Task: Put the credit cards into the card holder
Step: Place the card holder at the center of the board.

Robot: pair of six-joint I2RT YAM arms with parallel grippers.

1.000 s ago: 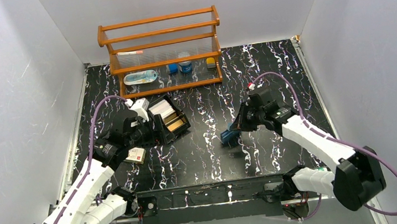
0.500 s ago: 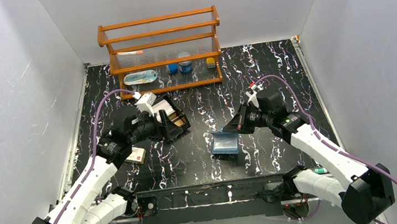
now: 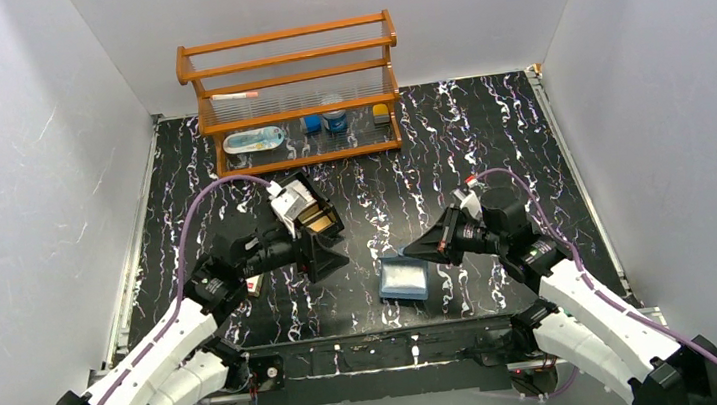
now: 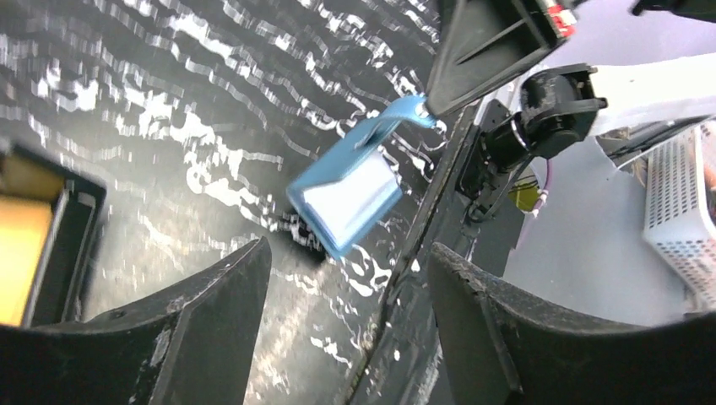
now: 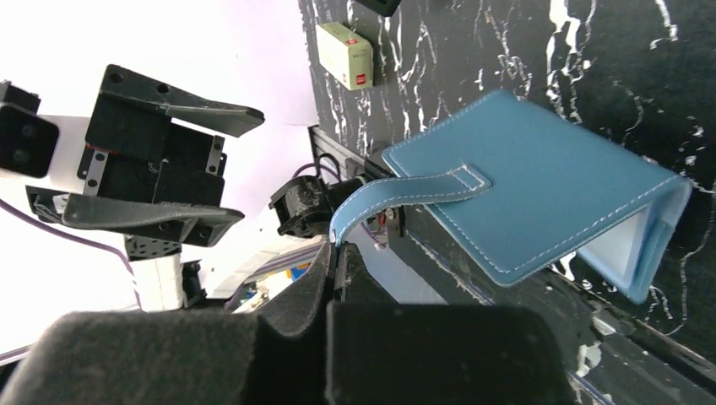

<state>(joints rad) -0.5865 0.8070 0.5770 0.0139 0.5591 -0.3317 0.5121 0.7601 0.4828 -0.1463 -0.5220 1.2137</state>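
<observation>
Near the middle of the bench's (image 3: 489, 139) front edge, the card holder (image 3: 404, 279) now hangs from the right gripper (image 3: 420, 248), which is clamped on its strap tab. A second ago it was held further back and edge-on; it has since come forward and up, blue cover up and mouth part open. Can't tell if its low end touches the bench. The left gripper (image 3: 325, 254) has swung off the black box (image 3: 324, 201) toward the card holder, fingers apart, nothing in them, stopping just short. The credit cards (image 3: 315, 223) remain in the box at left-centre, none loaded. Judgement: this is the set-up step, holder brought within reach of both arms, task barely started. Room: the holder sits close to the front edge rail, so little margin there. The grippers are near each other with only the holder between them, so a bump is possible. The rack (image 3: 290, 69) at the back edge is well apart. The right half toward the back right corner looks open. A cream packet (image 5: 346, 55) lies by the left arm.
</observation>
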